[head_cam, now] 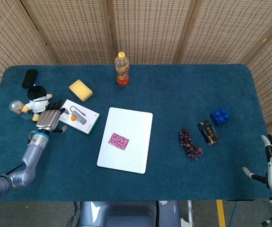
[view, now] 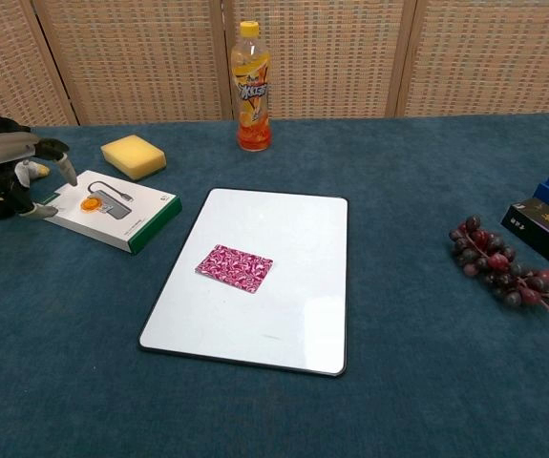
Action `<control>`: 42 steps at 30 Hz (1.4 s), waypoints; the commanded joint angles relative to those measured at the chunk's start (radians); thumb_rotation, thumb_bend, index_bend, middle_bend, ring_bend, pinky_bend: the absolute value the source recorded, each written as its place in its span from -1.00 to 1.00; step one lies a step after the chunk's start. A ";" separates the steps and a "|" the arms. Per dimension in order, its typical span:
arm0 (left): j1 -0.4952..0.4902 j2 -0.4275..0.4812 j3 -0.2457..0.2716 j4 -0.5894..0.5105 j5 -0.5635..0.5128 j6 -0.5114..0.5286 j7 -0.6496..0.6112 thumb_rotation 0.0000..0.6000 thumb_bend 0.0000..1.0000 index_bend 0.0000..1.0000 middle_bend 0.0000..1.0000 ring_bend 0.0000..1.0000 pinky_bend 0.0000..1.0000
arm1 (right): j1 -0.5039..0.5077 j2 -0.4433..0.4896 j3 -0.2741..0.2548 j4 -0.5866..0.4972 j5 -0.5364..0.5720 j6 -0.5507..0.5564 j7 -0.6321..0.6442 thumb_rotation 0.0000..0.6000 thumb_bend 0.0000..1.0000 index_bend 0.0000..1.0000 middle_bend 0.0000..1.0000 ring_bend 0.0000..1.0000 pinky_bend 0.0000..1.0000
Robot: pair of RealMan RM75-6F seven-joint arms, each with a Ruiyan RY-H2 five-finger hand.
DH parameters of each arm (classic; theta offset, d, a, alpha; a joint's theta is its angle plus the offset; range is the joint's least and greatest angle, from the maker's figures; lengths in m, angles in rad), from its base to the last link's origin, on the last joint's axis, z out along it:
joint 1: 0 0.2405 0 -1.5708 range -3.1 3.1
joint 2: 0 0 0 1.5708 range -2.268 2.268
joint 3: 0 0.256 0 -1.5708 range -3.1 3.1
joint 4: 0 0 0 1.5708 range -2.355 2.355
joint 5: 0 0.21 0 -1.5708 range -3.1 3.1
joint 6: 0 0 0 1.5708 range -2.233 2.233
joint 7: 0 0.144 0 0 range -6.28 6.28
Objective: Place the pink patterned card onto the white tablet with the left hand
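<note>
Lying flat on our white tablet, the pink patterned card sits well right of our left hand's empty, spread fingers.

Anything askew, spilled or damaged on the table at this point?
Nothing stands out. The pink patterned card lies flat on the white tablet, slightly rotated against its edges. The orange bottle stands upright; nothing spilled.

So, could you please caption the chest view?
Pink patterned card lying on white tablet, left hand off to the side.
</note>
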 commanded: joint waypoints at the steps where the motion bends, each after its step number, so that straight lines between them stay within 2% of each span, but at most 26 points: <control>1: 0.014 -0.008 0.003 0.030 0.027 -0.009 -0.030 1.00 -0.31 -0.36 -1.00 -1.00 -1.00 | 0.000 0.000 0.000 0.000 0.000 0.000 -0.001 1.00 -0.89 -0.92 -0.96 -1.00 -1.00; 13: -0.001 -0.034 -0.020 0.083 0.078 -0.027 -0.063 1.00 -0.29 -0.30 -1.00 -1.00 -1.00 | 0.000 -0.001 0.001 0.000 0.001 0.000 -0.002 1.00 -0.89 -0.92 -0.96 -1.00 -1.00; 29: -0.054 -0.134 -0.037 0.219 0.051 -0.082 -0.009 1.00 -0.29 -0.30 -1.00 -1.00 -1.00 | 0.001 0.000 0.001 0.000 0.001 -0.001 0.000 1.00 -0.89 -0.92 -0.96 -1.00 -1.00; 42: -0.060 -0.170 -0.044 0.258 0.058 -0.084 0.004 1.00 -0.29 -0.19 -1.00 -1.00 -1.00 | 0.001 0.001 0.001 -0.001 0.002 -0.003 0.004 1.00 -0.89 -0.92 -0.96 -1.00 -1.00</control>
